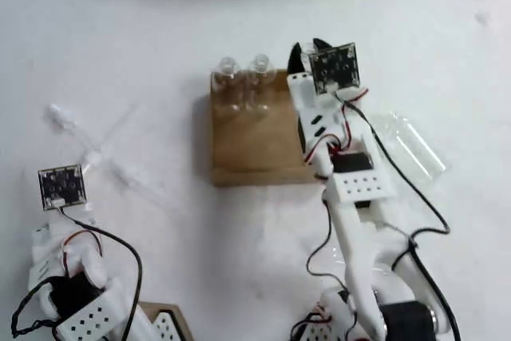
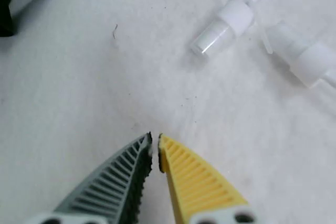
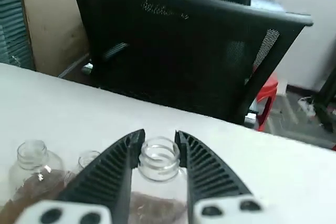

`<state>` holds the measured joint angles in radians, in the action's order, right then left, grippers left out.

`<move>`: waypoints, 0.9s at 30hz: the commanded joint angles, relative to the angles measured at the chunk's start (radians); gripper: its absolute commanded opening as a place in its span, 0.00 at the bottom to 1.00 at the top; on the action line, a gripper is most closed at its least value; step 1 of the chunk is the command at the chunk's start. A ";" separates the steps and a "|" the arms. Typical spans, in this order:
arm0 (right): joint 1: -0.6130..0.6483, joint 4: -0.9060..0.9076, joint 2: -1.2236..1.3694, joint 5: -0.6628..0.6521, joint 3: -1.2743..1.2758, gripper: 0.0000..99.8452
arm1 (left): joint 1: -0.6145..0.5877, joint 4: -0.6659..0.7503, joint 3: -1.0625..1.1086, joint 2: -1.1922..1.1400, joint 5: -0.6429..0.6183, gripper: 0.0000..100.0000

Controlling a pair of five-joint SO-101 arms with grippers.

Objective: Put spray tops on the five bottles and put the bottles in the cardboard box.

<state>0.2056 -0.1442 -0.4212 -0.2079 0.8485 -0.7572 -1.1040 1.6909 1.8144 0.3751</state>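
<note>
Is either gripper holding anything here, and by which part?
The right gripper holds a topless bottle by its threaded neck, one finger on each side. The left gripper holds nothing.

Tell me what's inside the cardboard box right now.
Two uncapped bottles stand at the far end of the cardboard box. The right gripper clasps a third bottle beside them. Its arm covers the box floor there.

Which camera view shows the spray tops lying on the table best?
The left wrist view: two white spray tops lie just beyond the left gripper, with collars and dip tubes distinct. The high view shows them as faint pale shapes on the table.
</note>
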 commanded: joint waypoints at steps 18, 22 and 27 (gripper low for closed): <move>-0.025 -0.234 0.363 0.124 -0.193 0.02 | 0.007 -0.003 -0.005 0.010 0.003 0.03; -0.045 -0.300 0.426 0.123 -0.198 0.02 | 0.007 -0.003 -0.005 0.010 0.003 0.03; -0.058 -0.335 0.456 0.123 -0.198 0.02 | 0.007 -0.003 -0.005 0.010 0.003 0.03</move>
<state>0.1672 -0.4373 0.0330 -0.0882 0.7043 -0.7572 -1.1040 1.6909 1.8144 0.3751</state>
